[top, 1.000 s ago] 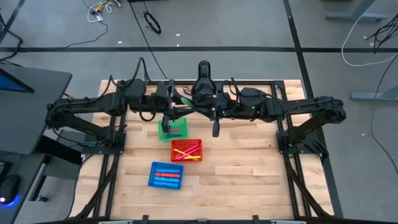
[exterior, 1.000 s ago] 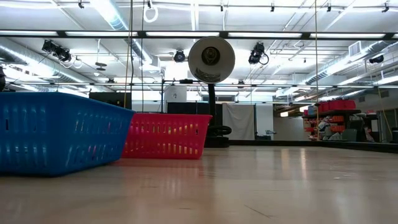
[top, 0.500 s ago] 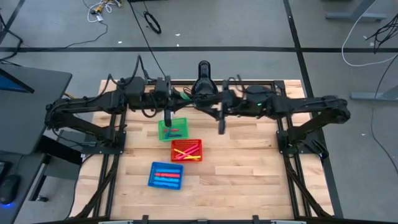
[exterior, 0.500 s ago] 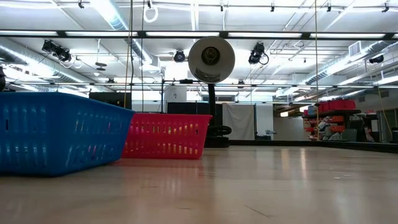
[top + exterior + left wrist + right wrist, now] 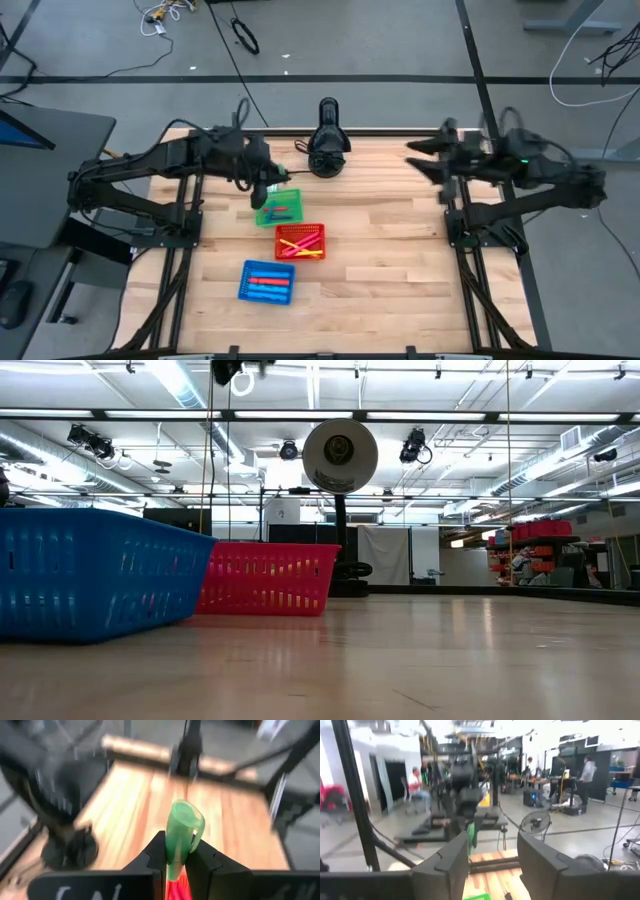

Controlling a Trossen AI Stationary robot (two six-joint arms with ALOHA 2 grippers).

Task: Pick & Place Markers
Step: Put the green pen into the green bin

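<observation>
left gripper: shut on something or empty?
Shut on a green marker: in the left wrist view the left gripper's fingers clamp it on both sides.

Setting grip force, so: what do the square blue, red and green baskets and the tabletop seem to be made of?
Blue basket, red basket and green basket: likely moulded plastic, judging by slotted walls and saturated colour. Tabletop: pale wood planks with visible seams, smooth, slightly glossy finish.

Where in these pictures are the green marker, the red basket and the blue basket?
green marker point(image 5: 180, 837): left wrist view, its barrel above the fingers.
red basket point(image 5: 281, 231): high view, its far-left rim corner.
blue basket point(image 5: 90, 570): low view, its side wall.
</observation>
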